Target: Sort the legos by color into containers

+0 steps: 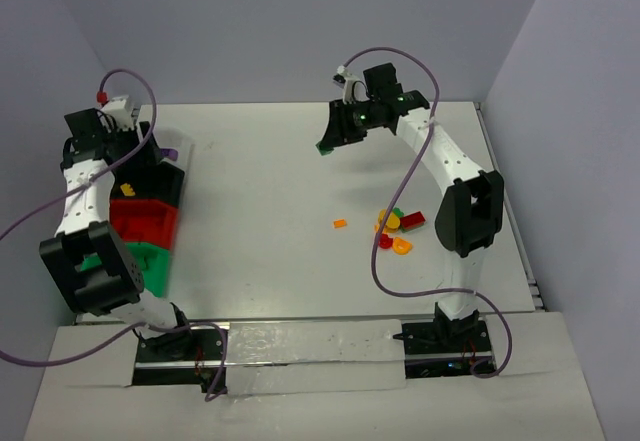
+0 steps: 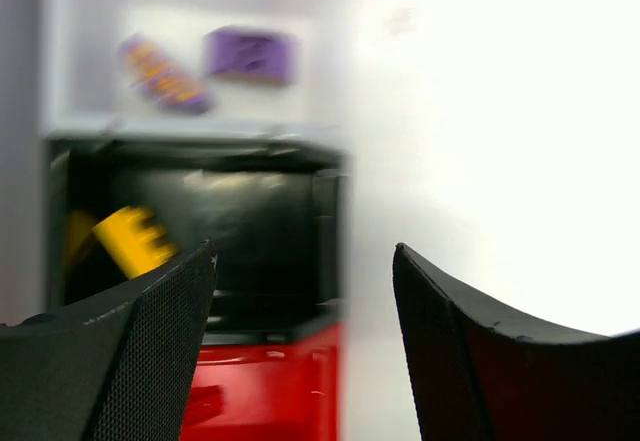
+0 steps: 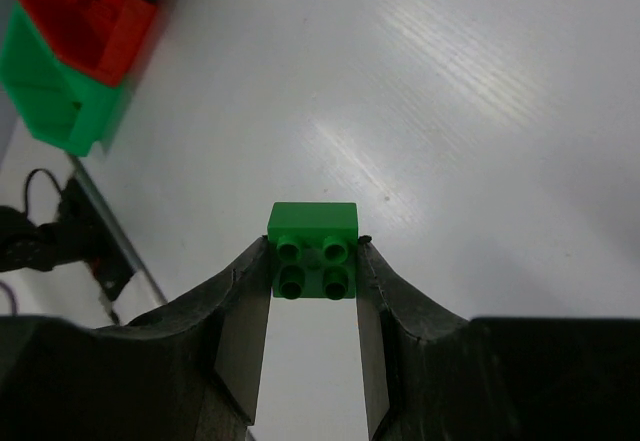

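Right gripper [image 3: 313, 281] pinches 1 small green 4-stud plastic brick [image 3: 312, 233] by its tips, well apart from the green rectangular plastic bin [image 3: 45, 86]; such a shallow hold may slip in transit; left gripper [image 2: 303, 271] gapes empty.

A row of containers [image 1: 168, 226] stands along the left edge of the desk [image 1: 270, 181], and the left gripper [image 2: 302, 256] hangs over its far end with the fingers apart. Two pieces [image 2: 250, 53] lie in the farthest container [image 2: 90, 111] and one piece [image 2: 130, 239] in the next container [image 2: 250, 221]. The loose legos [image 1: 395, 229] lie together on the right side of the desk beside the right arm, with a single piece [image 1: 340, 224] just to their left. Well behind them the right gripper [image 1: 328, 143] has a brick [image 3: 313, 251] between its fingers.
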`<state>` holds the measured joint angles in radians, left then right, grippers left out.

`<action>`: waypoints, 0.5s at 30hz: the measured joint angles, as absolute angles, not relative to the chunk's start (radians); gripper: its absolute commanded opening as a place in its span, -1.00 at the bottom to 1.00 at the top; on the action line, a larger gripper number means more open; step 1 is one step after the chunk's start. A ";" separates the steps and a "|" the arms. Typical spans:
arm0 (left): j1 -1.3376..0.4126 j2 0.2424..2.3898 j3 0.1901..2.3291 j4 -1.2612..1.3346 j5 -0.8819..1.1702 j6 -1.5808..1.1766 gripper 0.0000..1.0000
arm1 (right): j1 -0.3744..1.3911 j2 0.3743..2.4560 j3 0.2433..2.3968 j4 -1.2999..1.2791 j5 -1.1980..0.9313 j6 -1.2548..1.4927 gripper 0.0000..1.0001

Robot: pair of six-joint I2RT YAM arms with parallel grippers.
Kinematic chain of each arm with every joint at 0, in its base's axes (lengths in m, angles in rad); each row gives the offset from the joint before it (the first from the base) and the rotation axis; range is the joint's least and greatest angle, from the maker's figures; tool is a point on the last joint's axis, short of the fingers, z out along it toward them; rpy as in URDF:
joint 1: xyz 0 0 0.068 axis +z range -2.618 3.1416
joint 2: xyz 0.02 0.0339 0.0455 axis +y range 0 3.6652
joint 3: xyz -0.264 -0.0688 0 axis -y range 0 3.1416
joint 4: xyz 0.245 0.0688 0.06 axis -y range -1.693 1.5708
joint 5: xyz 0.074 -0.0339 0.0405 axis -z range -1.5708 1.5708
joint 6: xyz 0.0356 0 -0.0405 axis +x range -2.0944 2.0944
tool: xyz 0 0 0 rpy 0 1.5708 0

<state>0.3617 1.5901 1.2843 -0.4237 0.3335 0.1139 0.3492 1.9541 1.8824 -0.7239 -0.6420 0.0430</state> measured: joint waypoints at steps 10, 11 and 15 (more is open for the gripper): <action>0.122 1.247 1.145 -0.434 0.686 0.135 0.56 | 0.351 1.869 1.665 -0.651 -0.929 0.230 -1.00; 0.088 1.192 1.089 -0.423 0.704 0.127 0.58 | 0.352 1.853 1.636 -0.638 -0.954 0.253 -1.00; -0.096 1.057 0.935 -0.342 0.738 0.071 0.62 | 0.363 1.814 1.584 -0.567 -1.051 0.357 -1.00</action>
<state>-0.0958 1.0568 0.9353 -0.3419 0.7377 0.0709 0.3632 1.8143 1.5841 -0.5673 -1.0508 0.3573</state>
